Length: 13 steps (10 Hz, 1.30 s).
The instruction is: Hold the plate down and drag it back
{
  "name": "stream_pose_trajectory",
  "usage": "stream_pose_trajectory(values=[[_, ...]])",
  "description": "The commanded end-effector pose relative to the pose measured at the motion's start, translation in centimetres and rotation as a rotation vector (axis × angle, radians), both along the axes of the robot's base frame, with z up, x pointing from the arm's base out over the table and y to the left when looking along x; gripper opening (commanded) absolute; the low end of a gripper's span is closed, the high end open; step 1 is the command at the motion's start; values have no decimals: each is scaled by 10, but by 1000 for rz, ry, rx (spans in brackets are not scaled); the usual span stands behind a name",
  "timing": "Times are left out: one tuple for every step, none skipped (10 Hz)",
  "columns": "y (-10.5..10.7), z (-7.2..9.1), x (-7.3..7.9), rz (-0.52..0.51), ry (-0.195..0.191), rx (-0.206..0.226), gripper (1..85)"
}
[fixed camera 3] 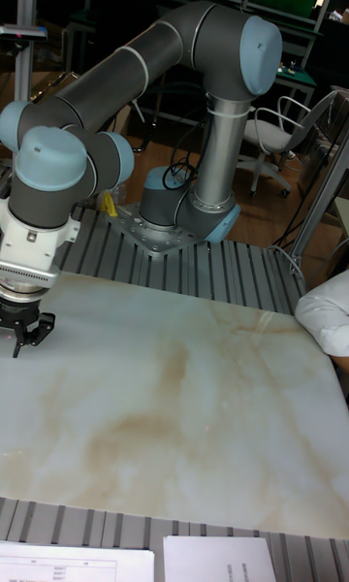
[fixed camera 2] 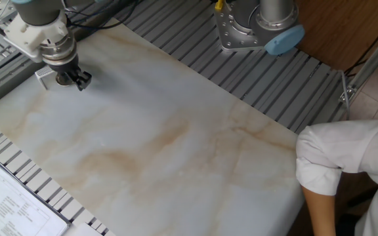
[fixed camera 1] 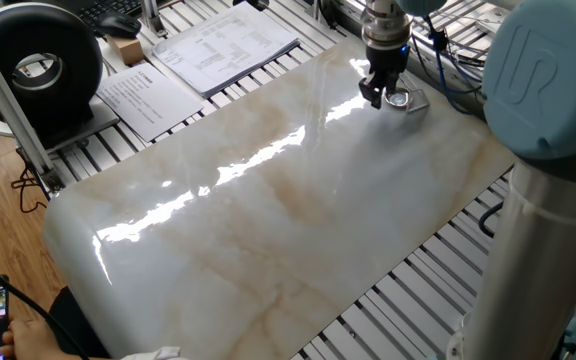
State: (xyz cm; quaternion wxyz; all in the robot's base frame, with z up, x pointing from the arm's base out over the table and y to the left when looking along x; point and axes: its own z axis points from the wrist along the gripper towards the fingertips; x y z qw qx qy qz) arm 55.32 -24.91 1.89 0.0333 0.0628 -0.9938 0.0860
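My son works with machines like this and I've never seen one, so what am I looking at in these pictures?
It is one robot arm, grey tubes with pale blue joint caps, bolted at its base to a ribbed metal table. Three fixed cameras show the same moment: two look down on the table from different sides, and the tall picture looks across it towards the arm's base.

On the table lies a large glossy marble-patterned sheet. Near its far corner sits a tiny shiny metal plate, resting beside a small stand. The arm ends in a black two-finger gripper, which stands right beside the plate, just above the sheet. It grasps nothing that I can see, and I cannot tell whether its fingers are open.

Printed papers lie to one side, and a person's white sleeve shows at the edge.
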Motion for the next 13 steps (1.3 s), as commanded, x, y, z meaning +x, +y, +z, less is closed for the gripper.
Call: stream_pose_trajectory(values=[[-10,2,-1,11,4,-35,470],[-16,6,-1,20,7,-64,470],[-16,6,-4,-4,15,-62,470],[-24,8,-6,-10,21,-96,450],[-23,8,-6,-5,21,-91,447],[-22,7,-6,-7,20,-90,447],[-21,5,-7,-10,23,-95,440],[-19,3,-7,-15,22,-100,427],[-17,2,-7,-13,22,-93,413],[-15,-1,-6,-10,20,-89,397],[-11,-2,-6,-4,18,-81,380],[-11,-4,-6,3,19,-80,357],[-10,-4,-7,2,24,-82,343]])
